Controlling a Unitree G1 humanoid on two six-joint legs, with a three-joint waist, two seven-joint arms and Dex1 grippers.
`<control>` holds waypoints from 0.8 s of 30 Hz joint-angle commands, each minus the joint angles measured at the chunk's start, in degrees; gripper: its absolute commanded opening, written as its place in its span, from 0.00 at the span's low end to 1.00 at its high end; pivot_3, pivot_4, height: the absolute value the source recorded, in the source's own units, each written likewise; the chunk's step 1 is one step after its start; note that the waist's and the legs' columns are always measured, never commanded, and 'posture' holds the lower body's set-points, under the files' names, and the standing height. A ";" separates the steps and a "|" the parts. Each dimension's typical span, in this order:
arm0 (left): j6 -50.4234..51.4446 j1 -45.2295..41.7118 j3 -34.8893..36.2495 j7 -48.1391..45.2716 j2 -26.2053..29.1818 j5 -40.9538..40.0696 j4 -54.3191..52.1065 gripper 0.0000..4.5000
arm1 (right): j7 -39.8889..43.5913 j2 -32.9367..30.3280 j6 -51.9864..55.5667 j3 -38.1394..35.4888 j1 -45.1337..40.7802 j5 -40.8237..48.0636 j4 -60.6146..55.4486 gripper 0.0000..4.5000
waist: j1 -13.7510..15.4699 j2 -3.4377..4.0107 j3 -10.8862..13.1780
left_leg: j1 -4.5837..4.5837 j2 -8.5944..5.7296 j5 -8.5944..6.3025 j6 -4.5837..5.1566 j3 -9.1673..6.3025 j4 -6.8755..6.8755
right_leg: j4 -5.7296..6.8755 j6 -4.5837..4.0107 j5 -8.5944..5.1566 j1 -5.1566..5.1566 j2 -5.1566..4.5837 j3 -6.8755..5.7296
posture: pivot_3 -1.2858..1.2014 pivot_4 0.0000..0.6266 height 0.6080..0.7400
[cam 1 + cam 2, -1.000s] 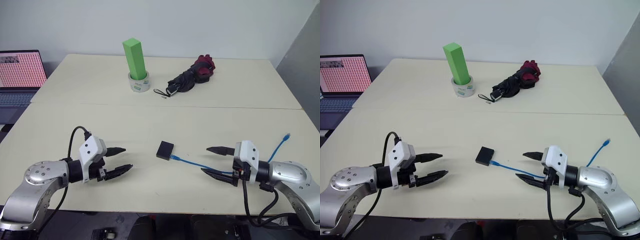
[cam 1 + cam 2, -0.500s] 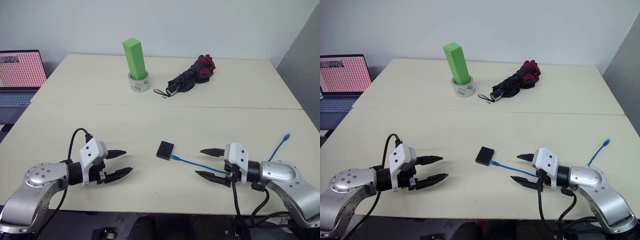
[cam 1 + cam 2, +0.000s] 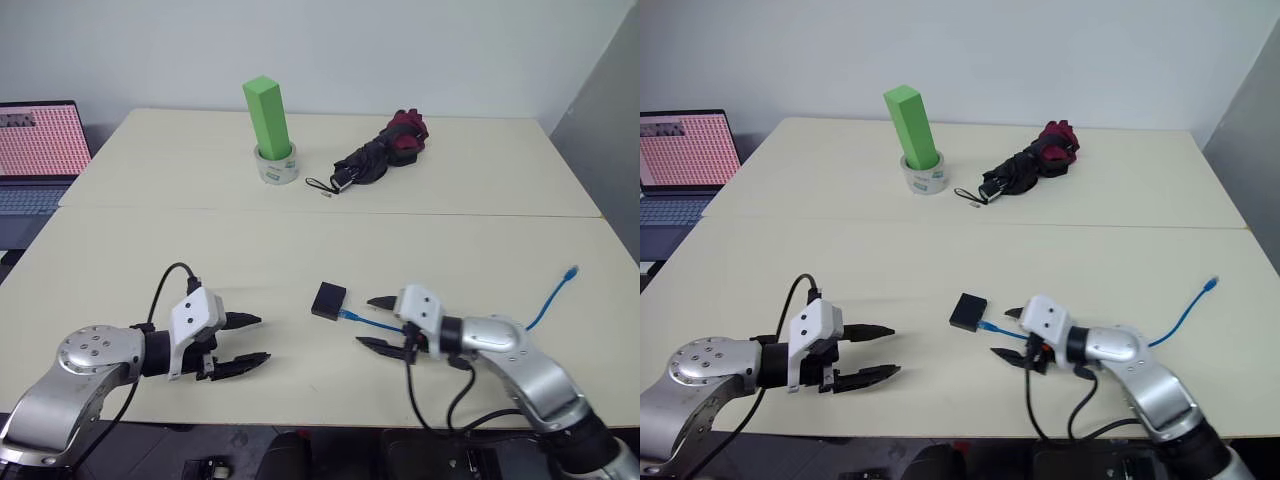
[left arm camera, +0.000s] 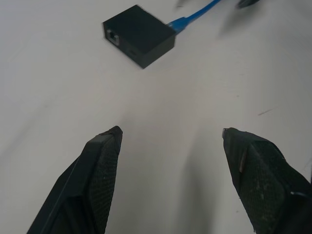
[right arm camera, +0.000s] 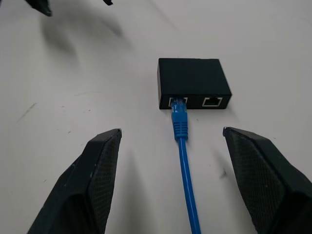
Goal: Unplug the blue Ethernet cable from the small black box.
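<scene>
Near edge of the table (image 3: 120, 250): left gripper (image 3: 248, 342) low over the top, fingers spread wide, nothing between them, touching nothing. Small black box (image 3: 328, 299) lies well ahead of its tips.

Right gripper (image 3: 374, 322) also spread wide and empty, its two fingers straddling the blue Ethernet cable (image 3: 375, 323) without touching it, tips just short of the box.

Cable plug seated in the box; the cord runs off to the robot's right, free end (image 3: 572, 271) loose on the table.

Right wrist view adds detail: box face has two ports, plug (image 5: 178, 111) in one, the other empty. Left wrist view shows another port on the box's opposite face (image 4: 113, 36).

Farther back: green block (image 3: 266, 117) upright inside a tape roll (image 3: 275, 168), folded black-and-red umbrella (image 3: 382, 152) beside it. Laptop (image 3: 38, 150) at far left.
</scene>
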 commanded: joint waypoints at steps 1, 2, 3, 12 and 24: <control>-0.18 -1.18 -0.06 -0.13 0.35 -0.53 -1.55 0.78 | -0.72 2.31 -1.53 1.14 -2.53 -2.35 4.55 0.78 | 0.08 0.00 0.00 | -0.03 -0.01 0.01 -0.02 0.01 0.00 | -0.03 0.00 0.00 0.00 -0.02 0.01 | 0.52 0.24 1.00; -0.11 -1.28 -0.12 -0.09 0.29 -0.60 -1.57 0.78 | -0.72 2.89 -1.41 1.18 -3.02 -2.39 5.41 0.78 | 0.06 -0.01 0.00 | -0.03 -0.02 0.01 -0.02 0.02 0.01 | -0.04 0.00 0.00 0.00 -0.02 0.02 | 0.52 0.24 1.00; -0.07 -1.34 -0.19 -0.02 0.23 -0.58 -1.57 0.78 | -0.99 3.66 -1.25 1.23 -3.67 -2.56 6.40 0.74 | 0.01 -0.01 0.00 | -0.02 -0.02 0.01 -0.02 0.03 0.01 | -0.05 0.00 0.00 0.00 -0.02 0.04 | 0.52 0.24 1.00; 0.38 -1.26 -0.93 0.89 -0.57 -0.72 -1.73 0.79 | -0.38 5.17 -1.31 1.25 -5.73 -4.06 9.74 0.31 | -0.01 0.00 0.00 | 0.01 -0.01 0.00 0.01 0.00 0.01 | 0.02 0.00 0.00 0.00 -0.02 0.00 | 0.52 0.24 1.00; 11.02 -7.66 -1.48 3.17 -6.88 -9.39 3.79 0.79 | 0.85 -1.02 -19.68 2.21 -8.83 -13.60 7.33 0.03 | 0.03 0.02 0.01 | -0.01 -0.01 0.00 0.01 0.00 0.01 | 0.03 0.00 0.00 -0.02 -0.02 -0.01 | 0.52 0.24 1.00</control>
